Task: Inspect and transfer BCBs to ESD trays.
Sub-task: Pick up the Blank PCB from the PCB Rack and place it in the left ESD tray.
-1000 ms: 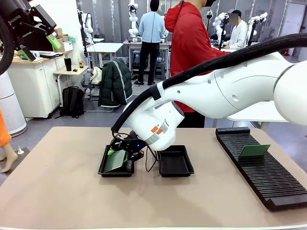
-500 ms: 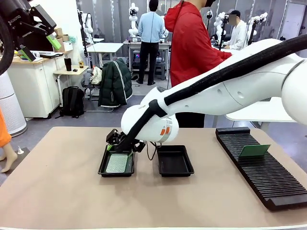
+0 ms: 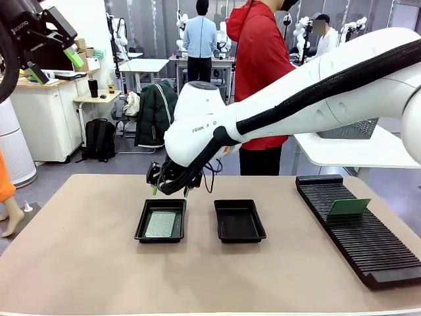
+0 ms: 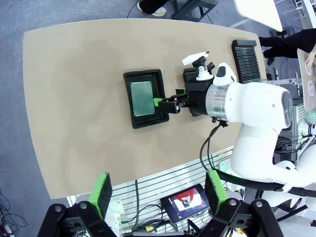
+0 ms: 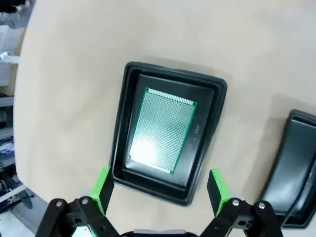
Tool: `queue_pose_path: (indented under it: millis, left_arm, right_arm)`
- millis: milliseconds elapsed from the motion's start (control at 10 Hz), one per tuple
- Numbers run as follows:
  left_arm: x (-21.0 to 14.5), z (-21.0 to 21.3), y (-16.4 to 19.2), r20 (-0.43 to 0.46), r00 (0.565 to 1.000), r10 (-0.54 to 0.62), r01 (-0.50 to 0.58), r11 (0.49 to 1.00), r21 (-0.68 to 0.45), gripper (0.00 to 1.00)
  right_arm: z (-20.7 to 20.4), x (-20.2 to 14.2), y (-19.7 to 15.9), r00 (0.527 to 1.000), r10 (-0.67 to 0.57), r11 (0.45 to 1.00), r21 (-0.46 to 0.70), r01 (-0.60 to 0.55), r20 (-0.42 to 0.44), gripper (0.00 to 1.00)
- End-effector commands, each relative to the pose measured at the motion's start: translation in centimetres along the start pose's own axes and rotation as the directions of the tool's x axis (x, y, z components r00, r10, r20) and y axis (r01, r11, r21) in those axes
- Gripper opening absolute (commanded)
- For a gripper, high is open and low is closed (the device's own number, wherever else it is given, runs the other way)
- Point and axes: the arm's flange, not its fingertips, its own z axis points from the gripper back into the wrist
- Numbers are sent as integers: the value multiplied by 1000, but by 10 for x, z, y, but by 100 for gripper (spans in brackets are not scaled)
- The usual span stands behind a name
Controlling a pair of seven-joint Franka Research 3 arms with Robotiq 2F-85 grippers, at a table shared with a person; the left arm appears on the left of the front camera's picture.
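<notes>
One BCB (image 3: 162,224) lies flat in the left ESD tray (image 3: 140,228); the right ESD tray (image 3: 239,222) has a bare floor. My right gripper (image 3: 170,191) hangs open and empty a little above the left tray's far rim. From the right wrist, the fingers (image 5: 102,186) spread either side of the tray (image 5: 122,126) and its board (image 5: 163,131) below my right gripper (image 5: 160,190). My left gripper (image 3: 54,64) is raised high at the upper left, open and empty, as it also appears in its own view (image 4: 159,192). A second BCB (image 3: 348,207) stands in the rack.
A long black slotted rack (image 3: 368,247) runs along the table's right side. A person in a red hoodie (image 3: 263,59) stands at the far edge. A white side table with a mesh basket (image 3: 352,129) is behind the rack. Bare tabletop lies at the front and left.
The right gripper let go of the board, which went from tilted to flat in the left tray. The gripper then rose and drew back toward the far side.
</notes>
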Motion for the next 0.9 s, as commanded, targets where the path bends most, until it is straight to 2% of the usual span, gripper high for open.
queue_pose_path:
  millis: [0,300,400,800]
  left_arm:
    - [-1,0,1,2,1000,1,-1,1000,0,100]
    - [-1,0,1,2,1000,1,-1,1000,0,100]
    - [-1,0,1,2,1000,1,-1,1000,0,100]
    - [-1,0,1,2,1000,1,-1,1000,0,100]
  right_arm:
    - [7,-2,7,999,-14,997,-72,11,-40,100]
    - [12,-1,1,997,-47,996,-81,42,-63,100]
    - [8,0,2,998,-4,999,-52,0,-62,100]
    - [8,0,2,998,-4,999,-52,0,-62,100]
